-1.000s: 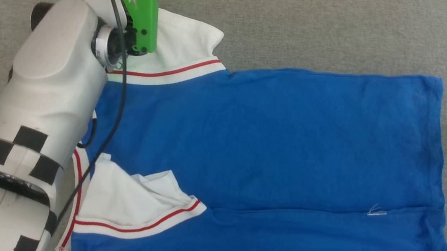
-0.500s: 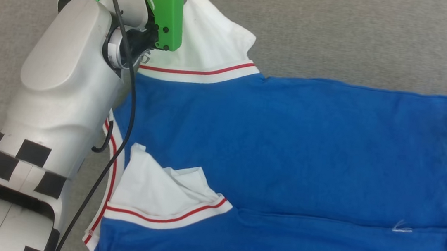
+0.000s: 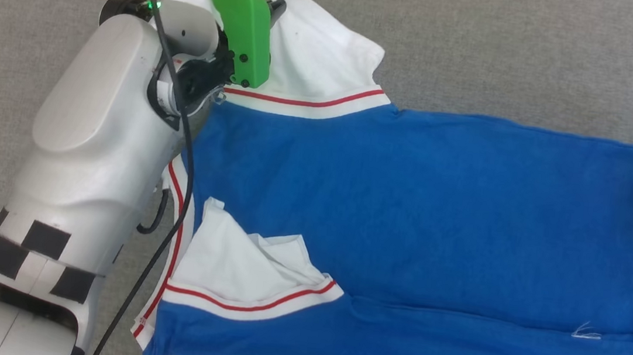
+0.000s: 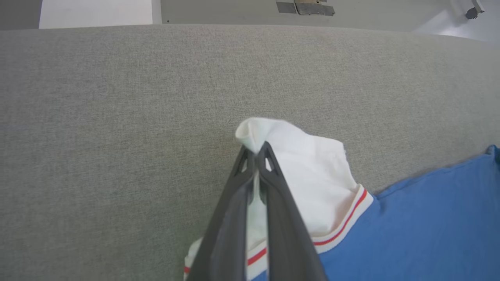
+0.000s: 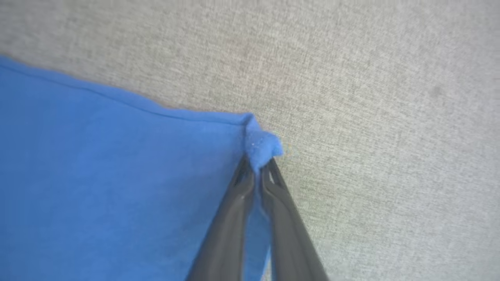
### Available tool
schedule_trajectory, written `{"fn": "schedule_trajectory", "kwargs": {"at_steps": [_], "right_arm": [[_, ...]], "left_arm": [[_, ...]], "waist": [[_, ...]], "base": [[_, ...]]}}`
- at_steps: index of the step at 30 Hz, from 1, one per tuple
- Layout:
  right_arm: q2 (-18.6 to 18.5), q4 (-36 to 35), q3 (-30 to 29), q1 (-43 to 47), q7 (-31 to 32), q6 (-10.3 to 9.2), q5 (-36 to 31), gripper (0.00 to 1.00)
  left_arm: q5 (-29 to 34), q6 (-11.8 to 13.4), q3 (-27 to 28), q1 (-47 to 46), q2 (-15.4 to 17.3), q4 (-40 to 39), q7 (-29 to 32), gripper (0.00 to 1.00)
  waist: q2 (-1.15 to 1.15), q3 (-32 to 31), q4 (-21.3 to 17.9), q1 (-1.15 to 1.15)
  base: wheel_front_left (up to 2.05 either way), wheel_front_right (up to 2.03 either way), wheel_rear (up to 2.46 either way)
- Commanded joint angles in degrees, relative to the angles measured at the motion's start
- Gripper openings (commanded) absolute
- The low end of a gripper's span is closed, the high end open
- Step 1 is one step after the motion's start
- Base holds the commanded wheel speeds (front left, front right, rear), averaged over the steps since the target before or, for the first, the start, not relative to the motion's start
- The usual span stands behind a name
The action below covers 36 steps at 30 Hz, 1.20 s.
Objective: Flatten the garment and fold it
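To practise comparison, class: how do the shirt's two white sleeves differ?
The far sleeve sticks out over the grey surface, its tip pinched by the left gripper; the near sleeve lies folded onto the blue body, unheld. The far sleeve looks smooth, the near sleeve rumpled. Both are white with red-striped trim.

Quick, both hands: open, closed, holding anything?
Left hand: closed, pinching the white sleeve of the shirt.
Right hand: closed, pinching a blue corner of the shirt.
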Motion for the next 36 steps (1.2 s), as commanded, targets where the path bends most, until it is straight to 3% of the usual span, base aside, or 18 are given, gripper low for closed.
{"fn": "schedule_trajectory", "kwargs": {"at_steps": [1, 11, 24, 36], "right_arm": [[0.61, 0.90, -0.41, 0.54, -1.11, -0.09, -0.22, 0.00], [4.61, 1.20, -6.06, 5.49, -13.19, -0.09, 1.05, 0.00], [8.74, -0.36, -7.99, 20.47, -18.03, -0.09, 2.61, 0.00], [11.03, 0.58, -9.90, 28.97, -18.47, -0.09, 2.15, 0.00]], "left_arm": [[-0.91, -0.03, 0.73, 1.12, 0.29, -0.69, -0.62, 0.00], [-5.67, -0.56, 4.94, 10.06, 3.00, -9.68, -3.24, 0.00], [-10.64, 6.92, 9.41, 34.23, 6.92, -25.49, -3.05, 0.00], [-15.51, 12.06, 11.47, 55.71, 5.50, -28.86, -4.59, 0.00]], "waist": [[0.00, -1.59, -0.59, 0.00], [0.00, -12.67, -1.17, 0.00], [0.00, -21.10, -0.77, 0.00], [0.00, -22.00, -0.40, 0.00]], "base": [[0.00, 0.00, 0.00], [0.00, 0.00, 0.00], [0.00, 0.00, 0.00], [0.00, 0.00, 0.00]]}}
